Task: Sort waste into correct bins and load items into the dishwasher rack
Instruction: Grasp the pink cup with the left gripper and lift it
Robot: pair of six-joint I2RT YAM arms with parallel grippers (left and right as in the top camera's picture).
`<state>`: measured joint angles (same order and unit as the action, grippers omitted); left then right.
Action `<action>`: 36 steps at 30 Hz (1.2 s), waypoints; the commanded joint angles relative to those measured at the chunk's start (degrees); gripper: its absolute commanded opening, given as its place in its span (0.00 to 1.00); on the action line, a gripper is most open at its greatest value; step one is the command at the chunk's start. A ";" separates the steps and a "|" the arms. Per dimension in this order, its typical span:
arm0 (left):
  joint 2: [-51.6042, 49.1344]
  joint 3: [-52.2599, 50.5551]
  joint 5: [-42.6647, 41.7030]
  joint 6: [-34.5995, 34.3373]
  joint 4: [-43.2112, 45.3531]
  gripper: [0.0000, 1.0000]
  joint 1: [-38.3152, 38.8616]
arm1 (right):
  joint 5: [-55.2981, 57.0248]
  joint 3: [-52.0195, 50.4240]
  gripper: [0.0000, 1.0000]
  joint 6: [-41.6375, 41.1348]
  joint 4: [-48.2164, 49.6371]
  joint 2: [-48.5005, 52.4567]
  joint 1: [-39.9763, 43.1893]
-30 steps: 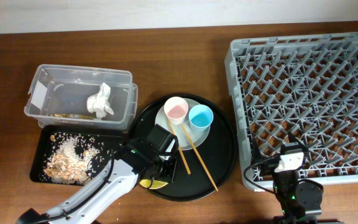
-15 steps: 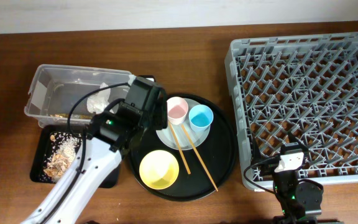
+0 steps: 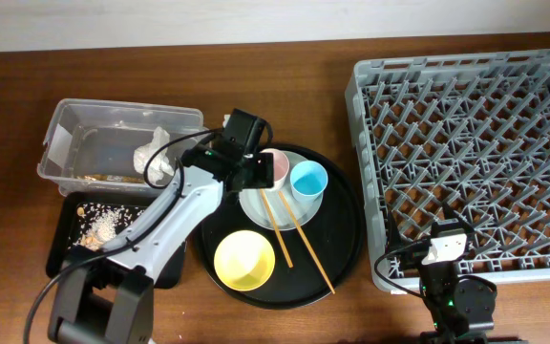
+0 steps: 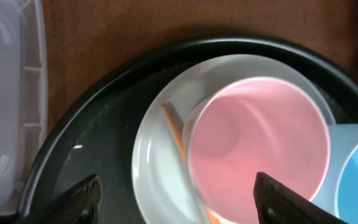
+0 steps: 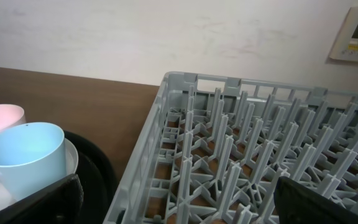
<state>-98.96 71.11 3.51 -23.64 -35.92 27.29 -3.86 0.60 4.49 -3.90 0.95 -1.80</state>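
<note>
My left gripper (image 3: pixel 261 172) is open and low over the pink cup (image 3: pixel 275 168), its fingers (image 4: pixel 182 205) straddling the cup's (image 4: pixel 257 149) left side and part of the pale plate (image 4: pixel 157 168). The blue cup (image 3: pixel 308 179) stands beside the pink one on the plate (image 3: pixel 261 205). Two chopsticks (image 3: pixel 289 229) lie from the plate onto the round black tray. The yellow bowl (image 3: pixel 244 260) sits upright at the tray's front. The tissue (image 3: pixel 156 158) lies in the clear tub (image 3: pixel 74 119), food scraps (image 3: pixel 98 222) in the shallow black tray (image 3: pixel 70 263). My right gripper (image 5: pixel 179 214) is open and empty at the front edge of the rack (image 3: pixel 475 162).
The round black tray (image 3: pixel 342 239) lies between the bins and the rack. A thin gold-brown piece (image 3: pixel 108 178) lies along the tub's front wall. In the right wrist view the rack's near corner (image 5: pixel 166 124) stands close beside the blue cup (image 5: pixel 20 162).
My left gripper has left the yellow bowl at the tray's front, swung back past the tub's corner and come over the pink cup. The right arm has not moved.
</note>
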 commanded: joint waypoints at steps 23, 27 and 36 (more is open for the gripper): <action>17.59 2.56 -5.03 -2.43 1.73 0.00 -3.85 | 0.50 -0.28 0.99 -0.42 -0.26 -0.22 0.33; 24.68 2.56 -12.11 -2.43 -1.44 0.01 -3.85 | 0.50 -0.28 0.99 -0.42 -0.26 -0.22 0.33; 27.19 2.56 -35.08 1.53 -3.19 0.00 -5.97 | 0.50 -0.28 0.99 -0.42 -0.26 -0.22 0.33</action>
<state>-71.90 72.49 -17.67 -25.10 -39.46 23.27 -3.86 0.60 4.49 -3.90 0.95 -1.78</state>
